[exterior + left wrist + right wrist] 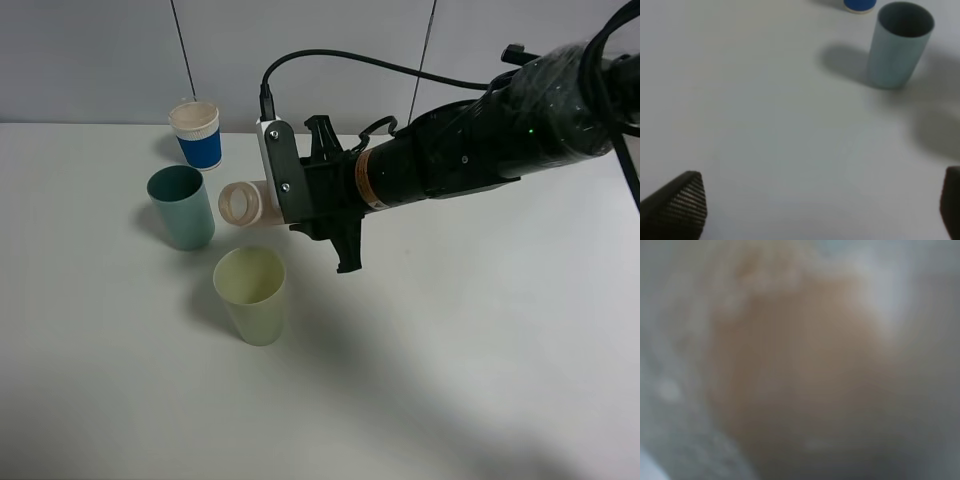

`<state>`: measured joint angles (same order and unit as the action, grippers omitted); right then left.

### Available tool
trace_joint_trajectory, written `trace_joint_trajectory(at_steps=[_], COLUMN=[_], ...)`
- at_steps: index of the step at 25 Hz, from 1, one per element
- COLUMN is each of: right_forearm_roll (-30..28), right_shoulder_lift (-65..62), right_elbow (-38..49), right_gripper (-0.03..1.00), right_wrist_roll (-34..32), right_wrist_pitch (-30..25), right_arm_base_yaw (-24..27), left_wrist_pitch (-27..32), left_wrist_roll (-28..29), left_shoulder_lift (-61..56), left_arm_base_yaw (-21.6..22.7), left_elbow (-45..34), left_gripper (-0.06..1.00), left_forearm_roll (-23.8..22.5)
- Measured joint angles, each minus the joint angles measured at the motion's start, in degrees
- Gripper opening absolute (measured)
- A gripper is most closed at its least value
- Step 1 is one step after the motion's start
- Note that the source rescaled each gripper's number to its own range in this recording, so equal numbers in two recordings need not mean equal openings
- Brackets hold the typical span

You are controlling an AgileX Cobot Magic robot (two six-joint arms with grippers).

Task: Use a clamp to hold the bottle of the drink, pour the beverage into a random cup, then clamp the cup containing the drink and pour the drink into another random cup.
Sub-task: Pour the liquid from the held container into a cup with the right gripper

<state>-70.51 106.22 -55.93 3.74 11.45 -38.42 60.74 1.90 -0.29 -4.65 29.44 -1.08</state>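
The bottle of the drink (243,204), clenched in my right fingers (303,222), was tipped level, neck toward 9 o'clock, the pale yellow-green tumbler (250,293) at its 6 o'clock; my left fingers (675,207) were spread, empty.

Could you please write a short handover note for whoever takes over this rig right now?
Right gripper: shut on the bottle, held tipped on its side near the teal cup.
Left gripper: open, empty, over the table.
The yellow-green cup and the teal cup stand upright; no drink visible in either.
Done: bottle picked up and tipped. Left: both pours.
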Motion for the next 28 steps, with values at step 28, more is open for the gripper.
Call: trace_joint_trajectory(at_steps=[28], right_forearm_roll=[-5.58], right_shoulder_lift=[0.00], right_elbow=[0.00], right_gripper=[0.03], right_wrist_roll=[0.00], right_wrist_pitch=[-5.48], right_arm_base_yaw=[-2.25], left_wrist_pitch=[0.00], left_wrist_roll=[0.00], left_shoulder_lift=[0.00], left_arm_base_yaw=[0.00], left_elbow=[0.00], left_gripper=[0.95], left_forearm_roll=[0.00])
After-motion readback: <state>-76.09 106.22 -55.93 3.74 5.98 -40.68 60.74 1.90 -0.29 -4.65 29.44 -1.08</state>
